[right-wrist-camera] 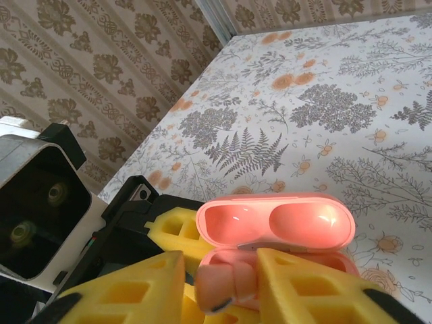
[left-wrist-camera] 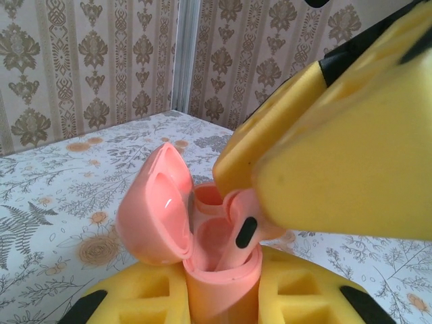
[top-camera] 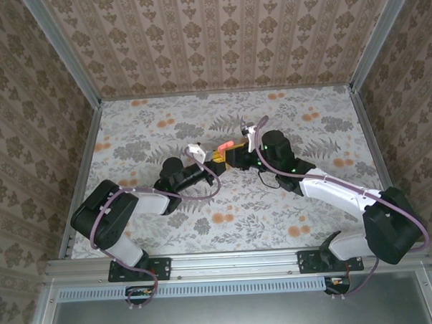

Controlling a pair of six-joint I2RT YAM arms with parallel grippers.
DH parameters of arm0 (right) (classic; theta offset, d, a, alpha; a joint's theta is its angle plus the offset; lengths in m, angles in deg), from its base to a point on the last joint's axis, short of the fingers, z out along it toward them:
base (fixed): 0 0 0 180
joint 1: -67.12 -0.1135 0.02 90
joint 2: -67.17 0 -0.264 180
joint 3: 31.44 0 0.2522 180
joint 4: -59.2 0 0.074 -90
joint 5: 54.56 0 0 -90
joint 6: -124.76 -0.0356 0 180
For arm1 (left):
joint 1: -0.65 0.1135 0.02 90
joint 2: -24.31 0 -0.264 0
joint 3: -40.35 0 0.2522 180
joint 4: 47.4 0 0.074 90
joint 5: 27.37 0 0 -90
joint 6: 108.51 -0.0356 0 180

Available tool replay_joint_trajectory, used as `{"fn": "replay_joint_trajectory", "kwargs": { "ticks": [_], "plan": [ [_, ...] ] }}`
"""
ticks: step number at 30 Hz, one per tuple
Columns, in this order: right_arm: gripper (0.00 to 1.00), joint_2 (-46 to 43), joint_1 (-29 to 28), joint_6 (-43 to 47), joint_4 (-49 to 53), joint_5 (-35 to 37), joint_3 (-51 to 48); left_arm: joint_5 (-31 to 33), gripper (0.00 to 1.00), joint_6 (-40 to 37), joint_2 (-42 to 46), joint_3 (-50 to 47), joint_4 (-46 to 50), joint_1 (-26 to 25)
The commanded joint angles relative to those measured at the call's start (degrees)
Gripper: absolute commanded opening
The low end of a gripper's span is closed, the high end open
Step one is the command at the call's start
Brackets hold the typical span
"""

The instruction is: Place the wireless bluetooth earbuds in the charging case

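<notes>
Closest to us, the right jaws flank one earbud [right-wrist-camera: 226, 287], a yellow pad [right-wrist-camera: 310, 293] on either side; whether they pinch it or merely bracket it we cannot tell. The bud sits at the mouth of the case [left-wrist-camera: 223, 287], stem down, seemingly partway in, directly beneath those jaws. The left jaws are pressed onto the case body, holding it upright above the worktop [top-camera: 289, 202], its lid [left-wrist-camera: 158, 209] swung open away from the bud. We judge the coming move turns on that vertical line: the bud's long axis follows the socket, the right arm seats it, and the left steadies.
</notes>
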Motion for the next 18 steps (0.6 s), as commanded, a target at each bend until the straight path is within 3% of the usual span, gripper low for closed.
{"fn": "replay_joint_trajectory", "kwargs": {
  "ticks": [1, 11, 18],
  "plan": [
    [0.38, -0.4, -0.3, 0.2, 4.9, 1.3, -0.3, -0.7, 0.12, 1.2, 3.0, 2.9, -5.1, 0.6],
    [0.45, -0.3, -0.3, 0.3, 5.3, 1.1, 2.0, -1.3, 0.12, 0.8, 3.4, 2.7, -5.0, 0.6],
    [0.49, -4.8, 0.8, 1.1, 8.7, -1.2, 4.0, -2.6, 0.12, -1.1, 3.0, 1.5, -4.8, 0.9]
  ]
}}
